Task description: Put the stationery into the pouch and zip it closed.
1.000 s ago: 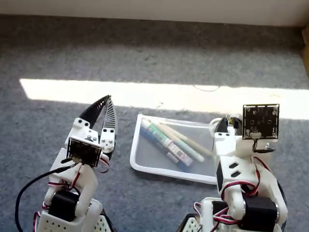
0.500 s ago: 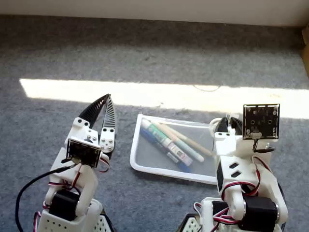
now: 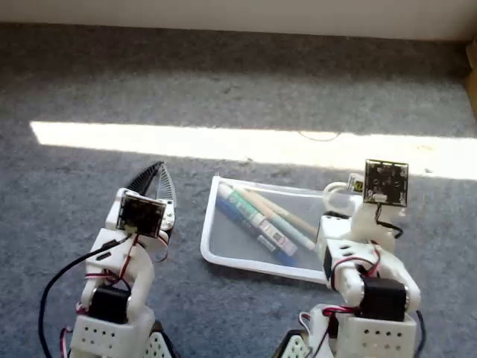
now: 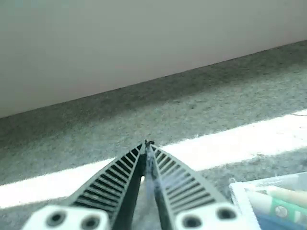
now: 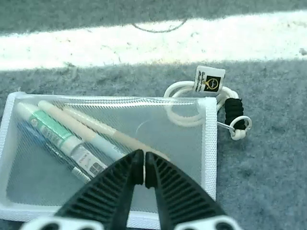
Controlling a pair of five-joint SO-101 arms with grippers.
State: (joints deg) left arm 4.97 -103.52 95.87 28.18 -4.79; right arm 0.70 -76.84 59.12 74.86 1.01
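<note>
The left end effector (image 4: pixel 147 145) has drawn back toward its own base, beside the pouch (image 3: pixel 229 246). The right end effector (image 5: pixel 144 168) has pulled back from the pouch's zip-pull end, and its wrist has swung slightly toward the pouch.

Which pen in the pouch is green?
The thickest one, lying between a dark blue pen and slimmer beige ones.

no legible text (tag (image 5: pixel 209 78) print tiny)

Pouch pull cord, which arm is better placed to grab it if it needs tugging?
Probably right: the right tool, shut, hangs over the pouch near the pull cord. The left tool sits off the pouch's opposite end.
</note>
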